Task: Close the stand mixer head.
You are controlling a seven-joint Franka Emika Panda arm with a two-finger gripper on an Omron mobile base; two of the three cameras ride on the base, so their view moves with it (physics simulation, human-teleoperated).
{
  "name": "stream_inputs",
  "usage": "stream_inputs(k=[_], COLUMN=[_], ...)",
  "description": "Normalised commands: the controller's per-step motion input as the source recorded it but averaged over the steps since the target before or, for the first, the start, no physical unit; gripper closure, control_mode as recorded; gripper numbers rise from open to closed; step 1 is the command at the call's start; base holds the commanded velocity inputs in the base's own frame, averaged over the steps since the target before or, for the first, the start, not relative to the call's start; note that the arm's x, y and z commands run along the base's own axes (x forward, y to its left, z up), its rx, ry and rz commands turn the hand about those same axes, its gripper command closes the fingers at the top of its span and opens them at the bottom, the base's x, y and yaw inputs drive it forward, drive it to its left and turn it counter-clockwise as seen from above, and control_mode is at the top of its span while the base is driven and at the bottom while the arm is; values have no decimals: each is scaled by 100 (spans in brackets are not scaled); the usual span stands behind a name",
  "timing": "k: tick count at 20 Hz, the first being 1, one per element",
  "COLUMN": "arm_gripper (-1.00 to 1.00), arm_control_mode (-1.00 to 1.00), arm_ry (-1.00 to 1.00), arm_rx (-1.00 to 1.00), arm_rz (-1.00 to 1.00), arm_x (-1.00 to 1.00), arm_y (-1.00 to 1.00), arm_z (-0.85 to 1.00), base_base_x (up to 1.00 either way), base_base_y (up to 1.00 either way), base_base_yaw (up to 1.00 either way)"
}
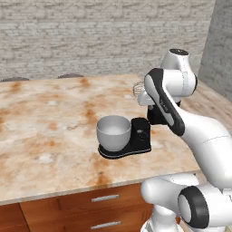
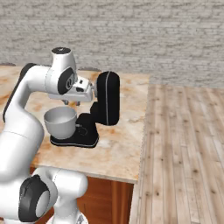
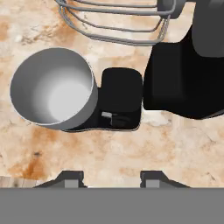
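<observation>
The stand mixer head (image 2: 107, 98) is a glossy black oblong, tilted up nearly upright behind the black base post (image 2: 87, 127). Its silver wire whisk (image 3: 113, 22) sticks out sideways, high above the grey metal bowl (image 3: 52, 87). My gripper (image 3: 112, 178) hangs above the mixer beside the raised head, looking down on the bowl (image 1: 113, 131) and post (image 3: 122, 94). The fingers are apart with nothing between them. In the left base view my arm covers most of the head, and the whisk (image 1: 137, 88) peeks out beside it.
The mixer stands near the right end of a marbled orange-and-white counter (image 1: 45, 118). Wooden drawers (image 1: 104, 198) run under its front edge. A brick wall closes the back, and wooden floor (image 2: 183, 153) lies to the right of the counter.
</observation>
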Motion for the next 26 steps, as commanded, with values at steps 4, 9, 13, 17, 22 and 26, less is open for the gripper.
stream_inputs(k=[4, 9, 13, 17, 22, 26], arm_gripper=[-100, -100, -100, -100, -100, -100], arm_control_mode=[-100, -100, -100, -100, -100, -100], arm_ry=[-9, -25, -30, -26, -12, -23], arm_rx=[0, 0, 4, 12, 10, 2], arm_rz=[0, 10, 15, 18, 17, 15], arm_x=[-27, -66, -54, -13, 28, 23], arm_y=[-43, -92, -100, -96, -52, -14], arm_z=[9, 49, 62, 47, 13, -1], base_base_x=[0, 0, 0, 0, 0, 0], base_base_y=[0, 0, 0, 0, 0, 0], base_base_yaw=[0, 0, 0, 0, 0, 0])
